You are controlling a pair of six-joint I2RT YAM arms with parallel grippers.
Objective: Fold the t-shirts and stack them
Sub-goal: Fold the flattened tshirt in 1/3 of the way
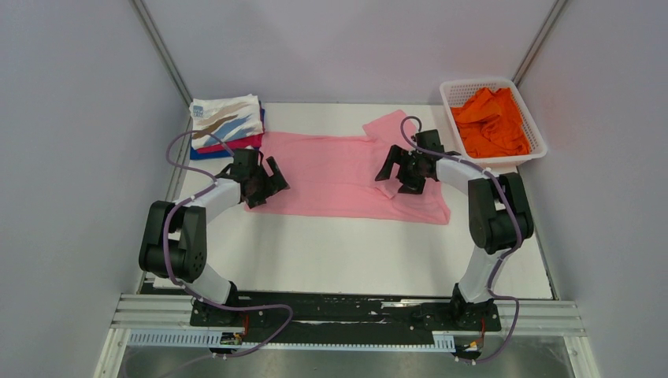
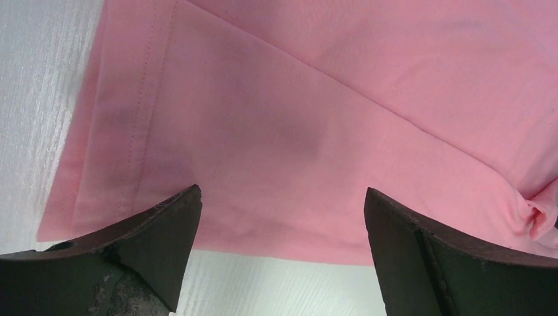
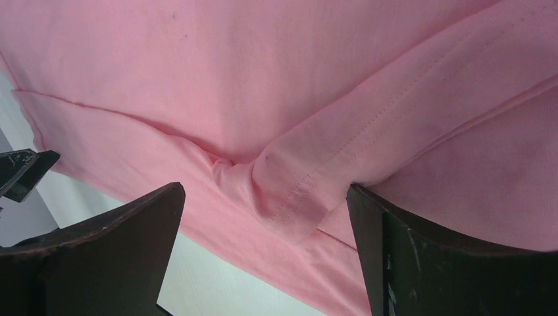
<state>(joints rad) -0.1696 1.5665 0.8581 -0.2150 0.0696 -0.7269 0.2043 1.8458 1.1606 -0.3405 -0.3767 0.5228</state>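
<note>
Pink tee (image 1: 339, 169) lies flat just left of basket (image 1: 473, 83). Long axis runs L-R: hem end pts away from basket, sleeve end toward it. Near edge looks doubled over. L gripper (image 1: 272, 183) is over hem end, R gripper (image 1: 391, 169) over sleeve end. Both jaws wide open, nothing held. Prob one per end to keep next fold square. Orange tee (image 1: 492, 122) sits in basket; folded stack (image 1: 227, 122) is beyond hem end, farthest from basket.

Pale lilac-grey walls (image 1: 346, 47) close in the left, back and right of the frame. Two metal struts (image 1: 161, 51) slant down from the top corners to a white table (image 1: 354, 252). An aluminium rail (image 1: 543, 315) crosses the bottom. Light is soft and even
</note>
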